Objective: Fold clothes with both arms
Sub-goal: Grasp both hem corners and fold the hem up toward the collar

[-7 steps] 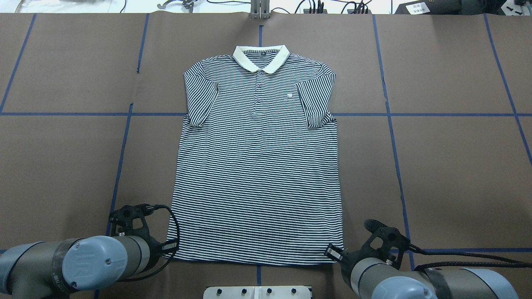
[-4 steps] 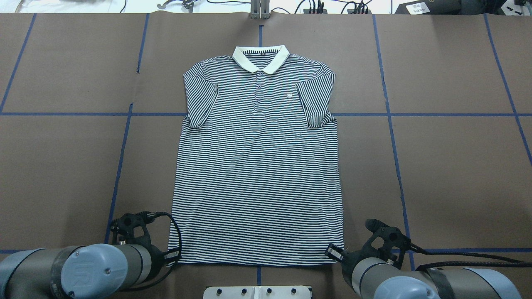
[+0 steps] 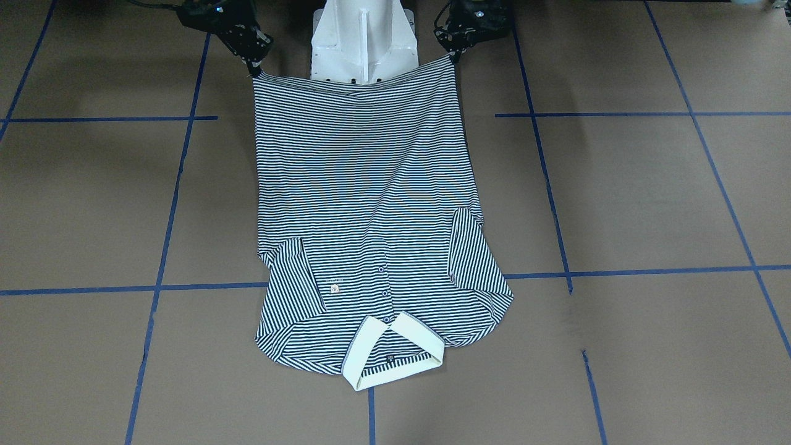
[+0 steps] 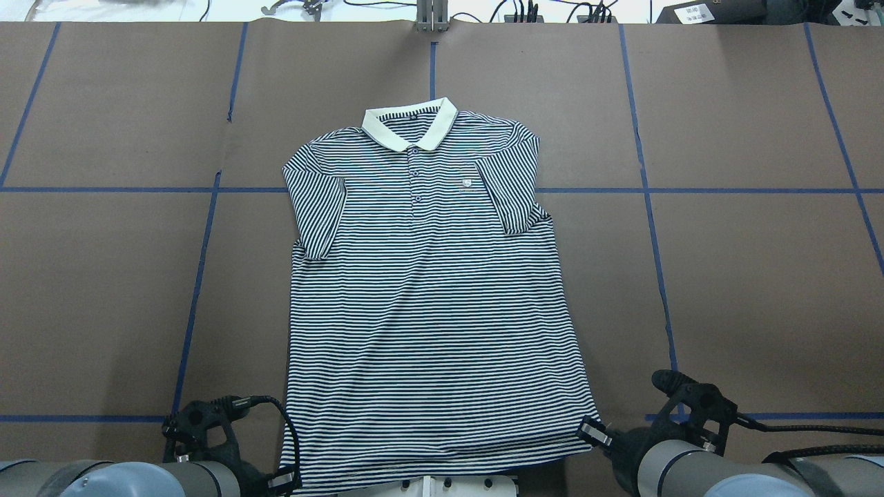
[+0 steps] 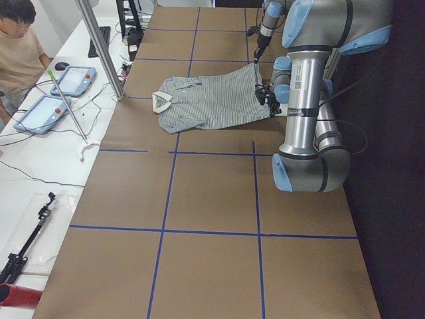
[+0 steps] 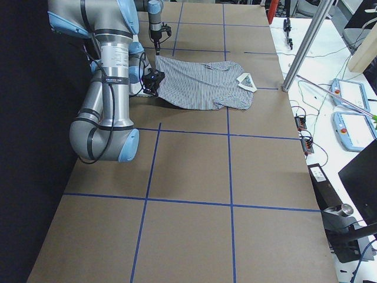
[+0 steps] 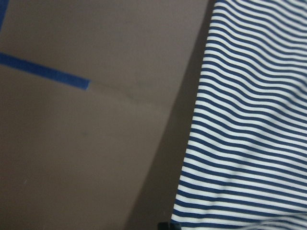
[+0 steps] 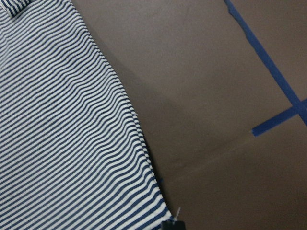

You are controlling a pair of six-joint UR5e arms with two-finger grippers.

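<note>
Stretching away lengthwise: shirt [image 4: 428, 310] (collar [image 4: 384, 132] farthest).

Bare brown table [image 4: 760, 290] both sides of polo shirt [image 4: 428, 310], white pedestal base [image 3: 361, 37] under its hem

Even overhead light (soft shadows), sharp

Matt striped knit cloth polo shirt [image 4: 428, 310], matt brown paper table cover [image 4: 760, 290], blue tape lines [image 4: 760, 190]
</note>
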